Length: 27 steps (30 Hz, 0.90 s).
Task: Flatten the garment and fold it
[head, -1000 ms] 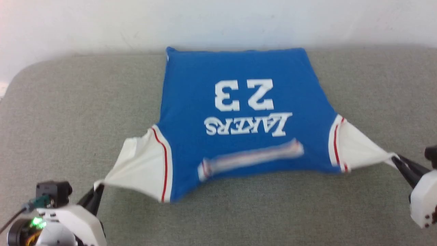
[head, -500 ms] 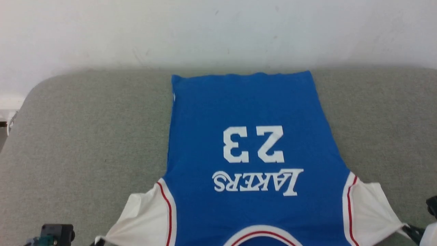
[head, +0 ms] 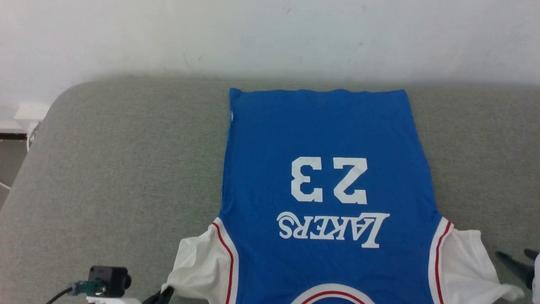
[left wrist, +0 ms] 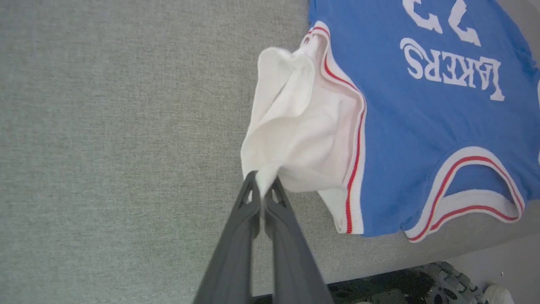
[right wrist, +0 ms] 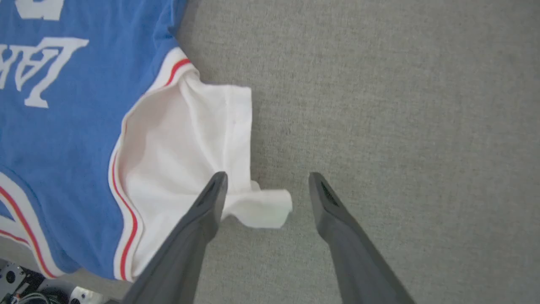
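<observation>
Right end effector [right wrist: 265,179] has let go of the sleeve corner it pinched half a second ago. Its two fingers now stand well apart and hold nothing. The white tip of the right-hand sleeve [right wrist: 181,147] lies slack on the surface between them. Whether the inner finger touches the cloth cannot be told.

Left end effector [left wrist: 262,181] stays closed, with the fingers pressed together on the corner of the left-hand sleeve [left wrist: 295,126]. That sleeve has gone from stretched to loosely bunched and puckered, and sits nearer the body of the shirt.

Garment [head: 325,139] lies on the grey fabric-covered tabletop [head: 126,169], print side up. The blue body is spread flat and largely smooth. Its hem lies toward the white wall [head: 253,38] and its collar trim [left wrist: 464,185] at the near edge of the tabletop. The white "LAKERS 23" lettering [head: 333,228] reads upside down from the head view. Red-and-white striping borders both armholes.
</observation>
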Motion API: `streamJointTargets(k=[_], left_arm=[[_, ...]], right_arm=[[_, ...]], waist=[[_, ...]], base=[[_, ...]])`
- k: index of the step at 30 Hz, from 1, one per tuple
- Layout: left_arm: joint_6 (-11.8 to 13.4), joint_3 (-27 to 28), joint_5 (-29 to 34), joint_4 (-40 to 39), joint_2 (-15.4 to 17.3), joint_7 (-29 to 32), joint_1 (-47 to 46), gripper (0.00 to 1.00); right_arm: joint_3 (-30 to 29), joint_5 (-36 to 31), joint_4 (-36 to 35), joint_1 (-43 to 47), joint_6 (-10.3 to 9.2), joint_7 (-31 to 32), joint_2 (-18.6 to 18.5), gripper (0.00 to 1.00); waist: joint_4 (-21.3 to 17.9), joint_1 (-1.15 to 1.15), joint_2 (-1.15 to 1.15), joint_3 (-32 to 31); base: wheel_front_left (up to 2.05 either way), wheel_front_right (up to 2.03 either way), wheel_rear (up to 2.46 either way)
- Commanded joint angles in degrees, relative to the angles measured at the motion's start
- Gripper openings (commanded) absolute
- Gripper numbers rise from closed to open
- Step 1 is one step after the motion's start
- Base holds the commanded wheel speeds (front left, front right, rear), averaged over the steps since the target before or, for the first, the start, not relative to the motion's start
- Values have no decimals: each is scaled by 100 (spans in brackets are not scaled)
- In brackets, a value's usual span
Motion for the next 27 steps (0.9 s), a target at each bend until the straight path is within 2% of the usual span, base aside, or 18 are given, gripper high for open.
streamJointTargets(k=[1,4,7,11,15,20,27], left_arm=[[-13,-20,46,-142,-101,-18,-199,0],[8,-102,178,-368,-221,-34,-448,0],[23,-169,274,-543,-276,-23,-576,0],[50,-312,477,-931,-393,-12,-826,0],[59,-475,629,-1192,-528,-21,-966,0],[37,-558,670,-1448,-757,-145,-1132,0],[-93,-736,842,-1578,-981,-287,-1444,0]], right_arm=[[-367,2,-69,-303,-11,345,226,100],[-780,-251,-298,-790,-11,847,469,100],[-903,-483,-443,-1210,-11,1190,575,100],[-1139,-816,-481,-2208,-11,1873,792,100],[-1169,-1208,-159,-3120,-11,2535,790,100],[-1409,-1761,492,-4267,-11,3079,757,100],[-1706,-2787,1292,-5502,-11,3405,744,100]], waist=[[293,0,0,276],[576,0,0,626],[754,0,0,887],[1172,0,0,1460],[1538,0,0,1886],[1901,0,0,2368],[2319,0,0,2804]], base=[[0,0,0],[0,0,0],[0,0,0],[0,0,0],[0,0,0],[0,0,0],[0,0,0]])
